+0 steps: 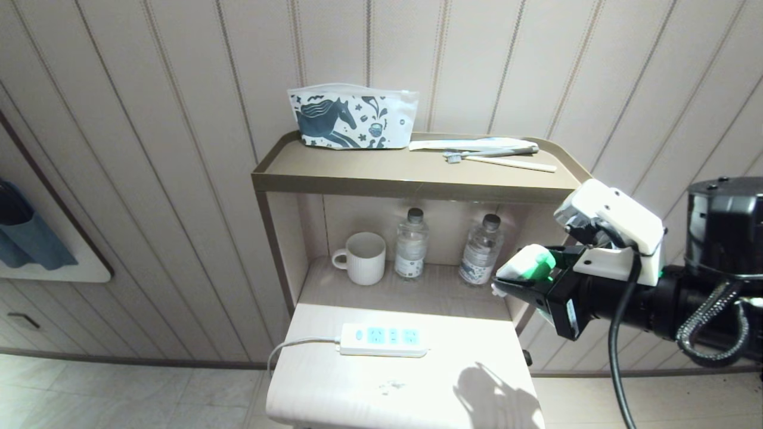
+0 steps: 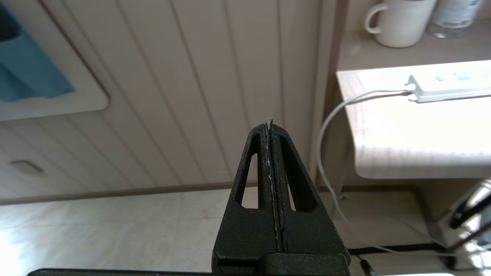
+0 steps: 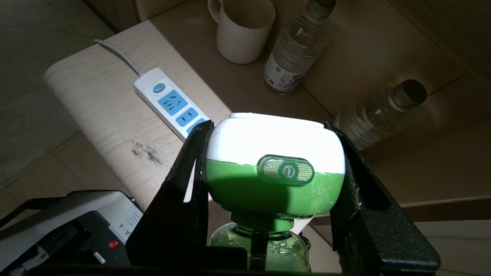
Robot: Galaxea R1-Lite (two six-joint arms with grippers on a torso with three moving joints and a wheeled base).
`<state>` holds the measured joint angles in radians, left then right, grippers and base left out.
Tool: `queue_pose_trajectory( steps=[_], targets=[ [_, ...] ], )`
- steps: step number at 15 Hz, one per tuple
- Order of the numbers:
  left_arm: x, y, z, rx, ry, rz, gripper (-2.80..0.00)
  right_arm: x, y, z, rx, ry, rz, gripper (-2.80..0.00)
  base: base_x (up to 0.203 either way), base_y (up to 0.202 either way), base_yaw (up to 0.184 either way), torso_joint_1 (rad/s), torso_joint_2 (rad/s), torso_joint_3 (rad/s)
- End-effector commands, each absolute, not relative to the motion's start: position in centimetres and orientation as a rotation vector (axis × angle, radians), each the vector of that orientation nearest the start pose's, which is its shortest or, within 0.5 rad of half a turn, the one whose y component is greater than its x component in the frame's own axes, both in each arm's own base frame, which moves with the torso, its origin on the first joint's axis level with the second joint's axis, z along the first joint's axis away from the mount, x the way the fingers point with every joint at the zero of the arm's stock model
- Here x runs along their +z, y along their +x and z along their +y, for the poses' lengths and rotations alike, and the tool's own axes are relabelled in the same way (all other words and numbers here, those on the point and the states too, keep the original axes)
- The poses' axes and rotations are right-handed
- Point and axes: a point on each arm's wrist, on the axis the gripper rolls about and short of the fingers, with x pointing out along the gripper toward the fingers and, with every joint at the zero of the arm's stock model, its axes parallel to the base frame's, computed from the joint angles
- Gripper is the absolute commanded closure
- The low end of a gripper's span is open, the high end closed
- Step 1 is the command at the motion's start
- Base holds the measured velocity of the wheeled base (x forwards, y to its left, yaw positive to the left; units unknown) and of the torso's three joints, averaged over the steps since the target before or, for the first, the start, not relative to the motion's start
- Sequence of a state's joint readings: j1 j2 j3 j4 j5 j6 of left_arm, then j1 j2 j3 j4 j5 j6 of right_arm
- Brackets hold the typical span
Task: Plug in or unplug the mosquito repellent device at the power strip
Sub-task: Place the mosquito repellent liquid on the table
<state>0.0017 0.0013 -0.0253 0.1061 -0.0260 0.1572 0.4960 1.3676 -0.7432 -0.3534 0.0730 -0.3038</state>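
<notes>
From the head view, we've got our right gripper (image 1: 517, 280) out in the air on the right of the stand, fingers closed around the white-and-green head of the mosquito repellent device (image 1: 527, 264), which sits squarely between the jaws. Below and to the left of those jaws, well apart from them, the power strip (image 1: 383, 339) lies flat on the pale lower ledge (image 1: 357, 381), its three light-blue sockets all bare and its cord trailing off the ledge's left edge. Beyond the jaws, in the recess, stand a white mug (image 1: 362, 257) and two water bottles (image 1: 411, 243), and on the top shelf a horse-print pouch (image 1: 351, 116) and toothbrushes (image 1: 498, 156). Over to the left wrist view: our left gripper (image 2: 270, 124) has its two black fingers pressed flat together, nothing between them, touching nothing, pointing at the panelled wall with floor beneath; the power strip (image 2: 448, 86) and mug (image 2: 401, 21) lie off to one side of those shut jaws, well clear. Now the right wrist view, and here it's plain: the right gripper (image 3: 274, 153) has its jaws set about half wide, one finger on each flank of the device (image 3: 274, 168), the green bottle hanging between the fingers nearer the wrist. Past the jaws we see the power strip (image 3: 168, 101) on the ledge, not touching the device, with the mug (image 3: 241, 28) and bottles (image 3: 297, 46) farther on.
</notes>
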Motion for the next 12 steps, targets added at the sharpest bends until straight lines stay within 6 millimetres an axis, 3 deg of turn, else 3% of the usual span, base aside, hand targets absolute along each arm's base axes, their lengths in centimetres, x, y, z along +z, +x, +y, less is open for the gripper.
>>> queue_pose_trajectory(
  steps=[1, 4, 6, 10, 12],
  targets=[
    [7.1, -2.5, -0.1, -0.04, 0.154, 0.078, 0.0, 22.7, 19.5, 10.9, 0.607, -0.352, 0.169, 0.0, 0.0, 0.0, 0.0, 0.0, 0.0, 0.0],
    [7.1, -2.4, -0.1, -0.034, 0.139, 0.064, 0.0, 22.7, 19.4, 11.0, 0.611, -0.352, 0.167, 0.0, 0.0, 0.0, 0.0, 0.0, 0.0, 0.0],
    [7.2, -2.3, 0.0, -0.005, 0.018, 0.036, 0.0, 22.8, 19.4, 11.0, 0.611, -0.352, 0.167, 0.0, 0.0, 0.0, 0.0, 0.0, 0.0, 0.0],
    [7.3, -2.3, 0.0, -0.005, 0.043, 0.024, 0.0, 22.6, 19.5, 11.1, 0.608, -0.356, 0.173, 0.0, 0.0, 0.0, 0.0, 0.0, 0.0, 0.0],
    [8.3, -2.3, 0.0, 0.002, 0.004, -0.07, 0.0, 22.6, 19.6, 11.1, 0.609, -0.356, 0.173, 0.0, 0.0, 0.0, 0.0, 0.0, 0.0, 0.0]
  ],
)
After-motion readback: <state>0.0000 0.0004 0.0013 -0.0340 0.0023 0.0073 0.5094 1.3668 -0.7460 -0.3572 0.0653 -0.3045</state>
